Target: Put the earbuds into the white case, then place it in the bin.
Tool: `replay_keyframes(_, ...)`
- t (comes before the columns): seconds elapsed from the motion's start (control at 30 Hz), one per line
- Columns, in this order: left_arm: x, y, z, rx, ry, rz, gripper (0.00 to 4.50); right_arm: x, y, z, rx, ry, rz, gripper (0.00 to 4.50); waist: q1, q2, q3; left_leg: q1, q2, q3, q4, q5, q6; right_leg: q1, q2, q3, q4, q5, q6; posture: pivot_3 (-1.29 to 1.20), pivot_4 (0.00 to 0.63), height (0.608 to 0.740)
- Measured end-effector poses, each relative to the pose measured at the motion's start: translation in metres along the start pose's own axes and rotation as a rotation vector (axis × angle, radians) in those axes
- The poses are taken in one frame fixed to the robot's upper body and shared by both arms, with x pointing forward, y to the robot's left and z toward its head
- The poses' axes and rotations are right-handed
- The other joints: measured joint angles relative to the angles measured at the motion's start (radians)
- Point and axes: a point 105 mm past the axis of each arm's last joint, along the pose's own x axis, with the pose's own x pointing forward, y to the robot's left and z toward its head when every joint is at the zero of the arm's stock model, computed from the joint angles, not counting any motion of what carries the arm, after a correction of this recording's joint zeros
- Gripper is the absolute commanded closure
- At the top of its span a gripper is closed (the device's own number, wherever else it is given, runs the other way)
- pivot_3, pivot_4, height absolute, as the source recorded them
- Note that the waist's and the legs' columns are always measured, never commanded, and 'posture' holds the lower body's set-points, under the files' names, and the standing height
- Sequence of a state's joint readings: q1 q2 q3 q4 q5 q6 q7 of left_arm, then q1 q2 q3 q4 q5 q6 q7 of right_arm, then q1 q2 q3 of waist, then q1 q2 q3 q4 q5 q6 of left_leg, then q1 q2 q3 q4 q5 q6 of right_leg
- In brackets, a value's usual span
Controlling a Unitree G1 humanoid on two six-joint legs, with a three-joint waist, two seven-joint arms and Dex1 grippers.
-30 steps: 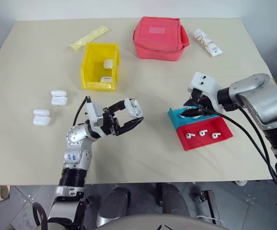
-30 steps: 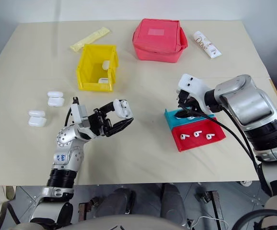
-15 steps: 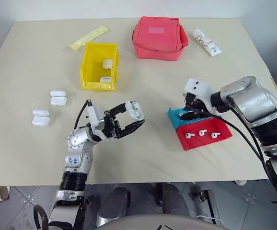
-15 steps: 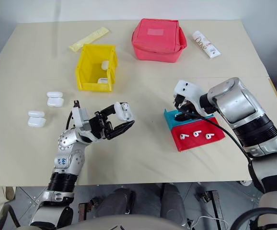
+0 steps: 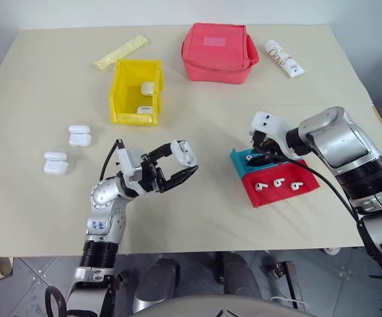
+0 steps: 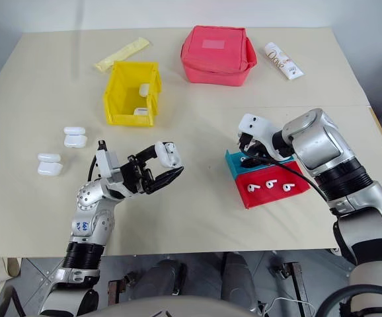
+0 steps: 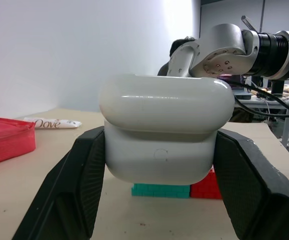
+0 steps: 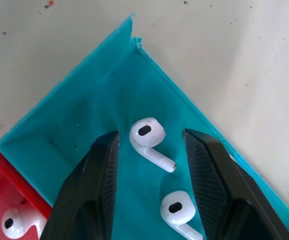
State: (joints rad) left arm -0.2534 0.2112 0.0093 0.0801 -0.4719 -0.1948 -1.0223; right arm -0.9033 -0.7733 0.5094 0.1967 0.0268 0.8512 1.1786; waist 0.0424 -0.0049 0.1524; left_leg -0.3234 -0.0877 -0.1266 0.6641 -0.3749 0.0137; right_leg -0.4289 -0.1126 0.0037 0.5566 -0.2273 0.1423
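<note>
My left gripper point(image 5: 185, 161) is shut on a white case point(image 7: 164, 132) and holds it above the table, in front of the yellow bin point(image 5: 121, 86). Two more white cases point(image 5: 147, 88) lie inside the bin. My right gripper point(image 8: 150, 136) is open and points down into the teal tray point(image 8: 84, 115). Its fingers point(image 8: 92, 185) straddle one earbud point(image 8: 147, 136) without touching it. A second earbud point(image 8: 177, 210) lies just beside that one. Three more earbuds point(image 5: 278, 183) lie in the red tray point(image 5: 297, 177), which adjoins the teal one.
Two spare white cases point(image 5: 80, 135) point(image 5: 56, 162) sit at the table's left. At the back are a red fabric pouch point(image 5: 219, 51), a Dove tube point(image 5: 285, 58) and a yellow packet point(image 5: 121, 51).
My right gripper has sunk lower into the teal tray, closing in around the earbud. The left gripper has kept still with the case.
</note>
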Motion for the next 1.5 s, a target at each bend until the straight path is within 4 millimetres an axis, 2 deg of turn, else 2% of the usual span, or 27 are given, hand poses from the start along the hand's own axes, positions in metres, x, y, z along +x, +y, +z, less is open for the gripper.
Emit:
replay_keyframes(0.07,0.0,0.0,0.0,0.001,0.001,0.004,1.68,0.0,0.0,0.0,-0.004,0.003,0.001,2.42,-0.001,0.0,0.0,0.0,0.0,0.0,0.0,0.0,0.0,0.0,0.0,0.0,0.0,0.0,0.0,0.0,0.15,0.74)
replay_keyframes(0.1,0.0,0.001,0.0,0.001,0.001,0.005,1.68,0.0,0.0,0.0,-0.005,0.004,0.002,2.6,-0.001,0.0,0.0,0.0,0.0,0.0,0.0,0.0,0.0,0.0,0.0,0.0,0.0,0.0,0.0,0.0,0.15,0.74)
replay_keyframes(0.17,-0.001,0.001,0.0,0.003,0.003,0.005,1.68,0.001,-0.001,0.001,-0.009,0.006,0.0,3.01,-0.002,0.0,0.0,0.0,0.0,0.0,0.0,0.0,0.0,0.0,0.0,0.0,0.0,0.0,0.0,0.0,0.15,0.74)
replay_keyframes(0.27,-0.001,0.001,0.0,0.003,0.004,0.005,1.68,0.002,0.0,0.003,-0.02,0.006,0.003,3.97,-0.005,0.0,0.0,0.0,0.0,0.0,0.0,0.0,0.0,0.0,0.0,0.0,0.0,0.0,0.0,0.0,0.15,0.74)
replay_keyframes(0.3,-0.001,0.001,0.0,0.003,0.004,0.005,1.68,0.002,0.0,0.003,-0.023,0.005,0.005,4.01,-0.006,0.0,0.0,0.0,0.0,0.0,0.0,0.0,0.0,0.0,0.0,0.0,0.0,0.0,0.0,0.0,0.15,0.74)
replay_keyframes(0.53,0.0,0.002,0.0,0.004,0.004,0.003,1.68,0.001,0.003,0.007,-0.035,-0.015,0.02,4.01,-0.013,0.0,0.0,0.0,0.0,0.0,0.0,0.0,0.0,0.0,0.0,0.0,0.0,0.0,0.0,0.0,0.15,0.74)
replay_keyframes(0.63,0.002,0.003,0.001,0.006,0.001,-0.009,1.68,-0.006,0.011,0.017,-0.053,-0.103,0.042,4.01,-0.015,0.0,0.0,-0.001,0.0,-0.001,0.0,0.0,0.0,0.0,0.0,0.0,0.0,0.0,0.0,0.0,0.15,0.74)
replay_keyframes(0.9,0.013,0.004,-0.006,-0.045,-0.002,-0.109,1.68,-0.071,0.041,0.056,-0.073,-0.572,0.047,4.01,-0.008,-0.001,-0.001,0.0,0.0,-0.002,0.0,0.0,0.0,0.001,0.0,-0.001,-0.001,0.0,0.0,0.0,0.15,0.74)
replay_keyframes(1.07,0.029,0.005,-0.01,-0.077,-0.019,-0.216,1.68,-0.096,0.082,0.079,0.076,-0.943,0.211,4.01,-0.007,-0.001,-0.001,-0.001,0.001,-0.002,0.0,0.0,0.0,0.0,0.0,-0.001,0.0,0.0,0.0,0.0,0.15,0.74)
replay_keyframes(1.17,0.044,0.004,-0.007,-0.083,-0.046,-0.289,1.68,-0.099,0.101,0.086,0.172,-1.046,0.287,4.01,-0.008,-0.001,-0.001,-0.001,0.0,-0.002,0.0,0.0,0.0,0.0,-0.001,-0.001,0.0,0.0,0.0,0.0,0.15,0.74)
replay_keyframes(1.33,0.051,0.004,-0.008,-0.092,-0.062,-0.338,1.68,-0.094,0.11,0.091,0.274,-1.074,0.299,4.01,-0.014,-0.001,-0.001,0.0,0.0,-0.002,0.0,0.0,0.0,0.0,-0.001,-0.001,0.0,0.0,0.0,0.0,0.15,0.74)
replay_keyframes(1.5,0.057,0.006,-0.004,-0.084,-0.078,-0.355,1.68,-0.082,0.116,0.082,0.367,-1.054,0.287,4.01,-0.015,-0.001,-0.001,0.0,0.0,-0.002,0.0,0.0,0.001,0.0,-0.001,-0.001,0.0,0.0,0.0,0.0,0.15,0.74)
